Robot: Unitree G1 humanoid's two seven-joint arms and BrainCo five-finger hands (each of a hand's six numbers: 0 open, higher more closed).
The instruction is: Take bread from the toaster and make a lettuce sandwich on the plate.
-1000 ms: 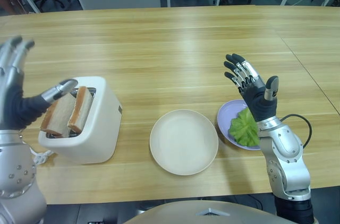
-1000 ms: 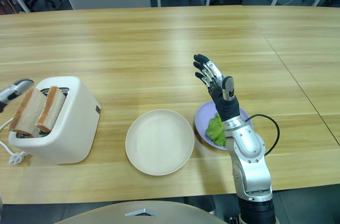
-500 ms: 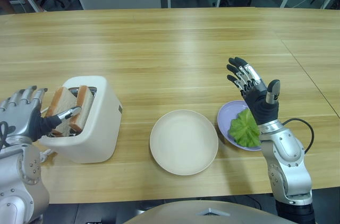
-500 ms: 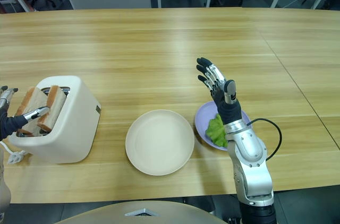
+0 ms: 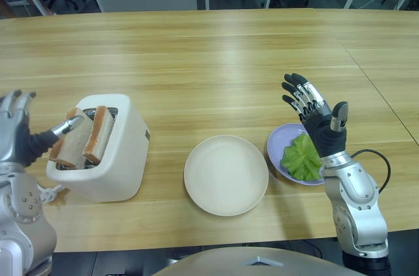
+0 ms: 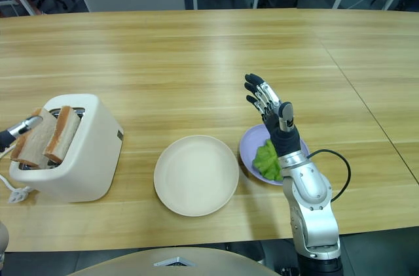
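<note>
A white toaster (image 5: 116,158) stands at the table's front left with two bread slices (image 5: 95,133) sticking up from its slots. My left hand (image 5: 18,138) is just left of the toaster, fingers spread upward, with its thumb lying against the top of the left slice (image 5: 71,144). An empty cream plate (image 5: 226,174) sits in the front middle. To its right, a small purple plate (image 5: 274,150) holds a lettuce leaf (image 5: 300,157). My right hand (image 5: 318,119) stands upright and open over the purple plate's far right side, holding nothing.
The wooden table (image 5: 196,60) stretches wide and bare behind the plates. The toaster's white cord (image 5: 51,191) trails off its left front corner. Office desks and chairs stand beyond the table's far edge.
My left hand came down from a raised pose onto the bread slices, then drew back left and up with its thumb staying at the left slice. The right hand sank slightly.
</note>
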